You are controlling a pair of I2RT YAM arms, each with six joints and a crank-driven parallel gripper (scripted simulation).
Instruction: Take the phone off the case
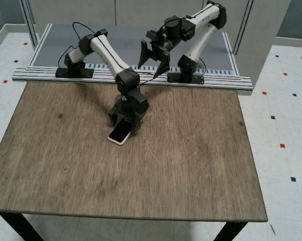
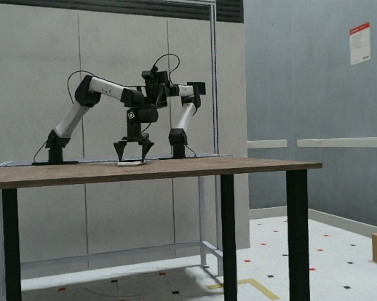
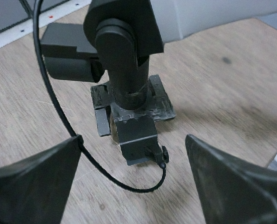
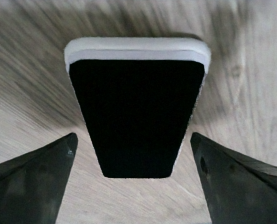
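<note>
The phone (image 1: 119, 133) (image 4: 136, 110) lies face up in its white case (image 1: 115, 142) (image 4: 138, 44) (image 2: 126, 164) on the table. Its black screen shows, with the white rim around its near end. My right gripper (image 1: 122, 124) (image 2: 132, 160) (image 4: 134, 135) points down over the phone, open, with one finger beside each long side and nothing gripped. It covers the phone's far end in the top view. My left gripper (image 1: 147, 72) is open and empty, raised near the table's back edge. The right arm's wrist hides the phone in the left wrist view.
The wooden table (image 1: 165, 180) (image 2: 191, 171) has the arms' rail (image 1: 130, 77) along its back edge. In the top view the right arm reaches in from the left, and the left arm stands on the right. The two arms are close together over the back middle.
</note>
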